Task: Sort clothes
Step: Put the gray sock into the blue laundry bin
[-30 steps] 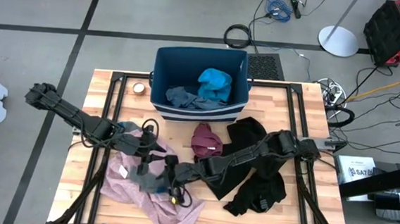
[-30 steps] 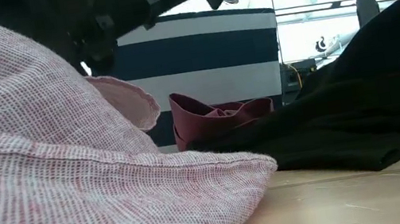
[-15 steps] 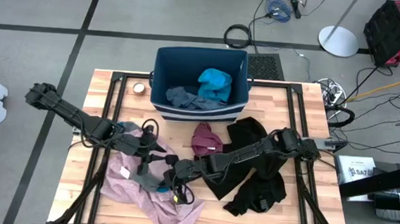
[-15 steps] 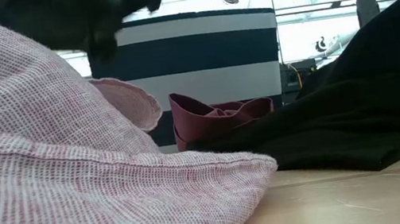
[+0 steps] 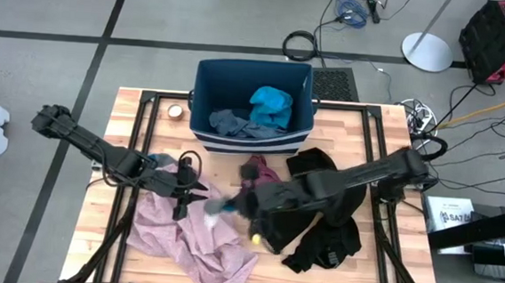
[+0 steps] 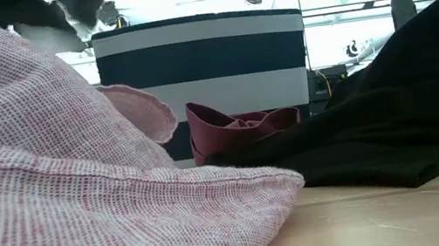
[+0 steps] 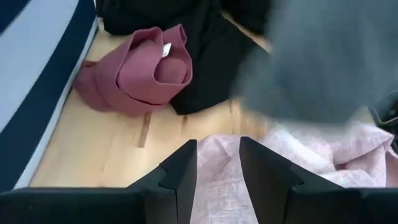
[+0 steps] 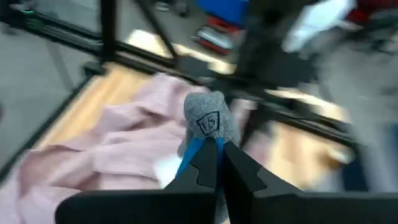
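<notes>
Because the right gripper [image 8: 214,155] is clenched on only the edge of a grey sock [image 8: 208,121] lifted above the pink garment [image 8: 118,149], a quick swing could slip it free, while the left gripper [image 7: 217,165], jaws parted and empty, hovers beside it

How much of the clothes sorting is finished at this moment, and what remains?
Done: a teal piece and a grey-blue piece lie in the bin. In hand: the right gripper is shut on a grey sock, lifted above the pink garment. Left: the pink garment, the maroon piece and the black garments lie on the table. The left gripper hovers over the pink garment.
</notes>
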`<move>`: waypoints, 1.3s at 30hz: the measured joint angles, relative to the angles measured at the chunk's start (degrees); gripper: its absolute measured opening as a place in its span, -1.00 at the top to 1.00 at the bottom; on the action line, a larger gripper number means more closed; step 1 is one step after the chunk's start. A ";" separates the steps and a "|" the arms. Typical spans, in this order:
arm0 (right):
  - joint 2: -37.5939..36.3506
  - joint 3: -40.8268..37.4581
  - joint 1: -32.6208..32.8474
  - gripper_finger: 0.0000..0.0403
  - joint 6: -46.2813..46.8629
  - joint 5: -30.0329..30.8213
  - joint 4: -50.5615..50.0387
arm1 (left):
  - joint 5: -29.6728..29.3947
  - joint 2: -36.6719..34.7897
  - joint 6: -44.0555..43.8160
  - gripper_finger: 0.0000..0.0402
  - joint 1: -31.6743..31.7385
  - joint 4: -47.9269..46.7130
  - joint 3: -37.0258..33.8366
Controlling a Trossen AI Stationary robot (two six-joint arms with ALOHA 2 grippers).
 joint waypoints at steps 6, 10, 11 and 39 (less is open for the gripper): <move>-8.56 -0.15 -0.39 1.00 0.27 12.77 -10.06 | -10.02 0.04 -8.97 0.35 0.01 -1.27 0.02; -13.12 -0.07 -1.41 1.00 0.20 15.16 -11.87 | -27.38 0.04 -23.46 0.35 1.31 -10.07 0.01; -13.79 -0.07 -1.73 1.00 -0.02 15.14 -12.44 | -29.27 0.04 -25.43 0.35 2.04 -12.39 0.01; -18.19 -0.13 -44.91 1.00 -2.33 -11.50 -7.26 | 0.66 -0.01 -25.02 0.35 38.38 -32.22 -4.20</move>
